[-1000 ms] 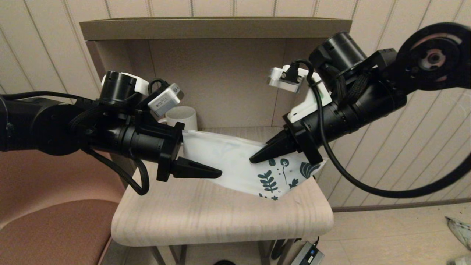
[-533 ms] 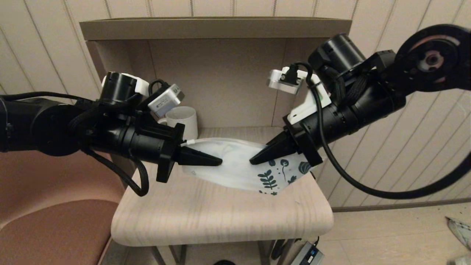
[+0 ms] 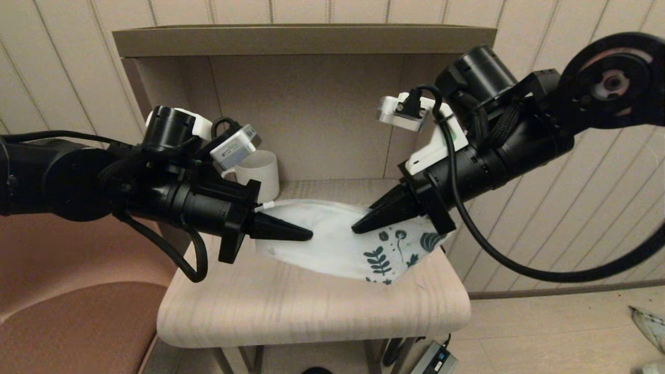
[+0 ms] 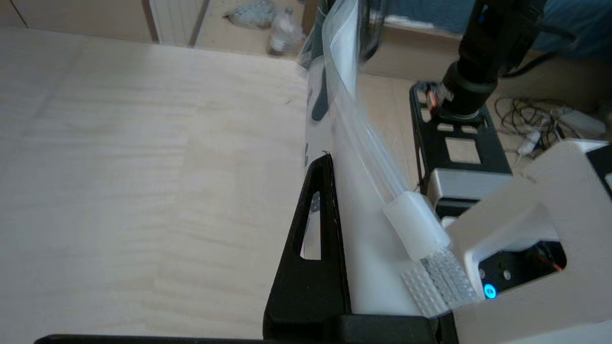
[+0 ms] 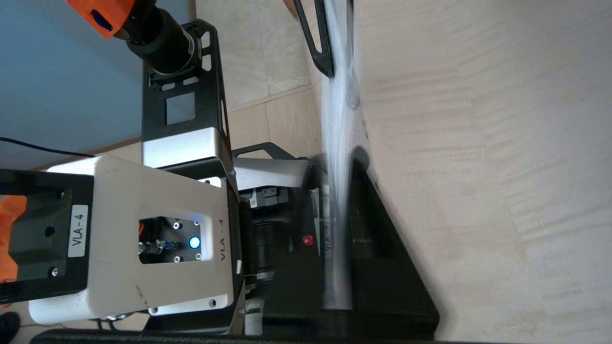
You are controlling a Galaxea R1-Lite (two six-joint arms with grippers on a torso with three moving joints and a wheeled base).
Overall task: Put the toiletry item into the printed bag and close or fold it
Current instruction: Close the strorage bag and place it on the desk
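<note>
Crosswise, printed bag (image 3: 332,246) between arms

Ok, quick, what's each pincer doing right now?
Left pincer: shut on the printed bag at its zip end.
Right pincer: fingers either side of the bag's printed end; grip cannot be told.

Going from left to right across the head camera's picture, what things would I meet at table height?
Left gripper → plain white end of the printed bag → right gripper → the bag's leaf-printed end.

Black cabled arms (image 3: 93,187) (white wrist cameras (image 3: 236,145), "VLA-4" labels)
</note>
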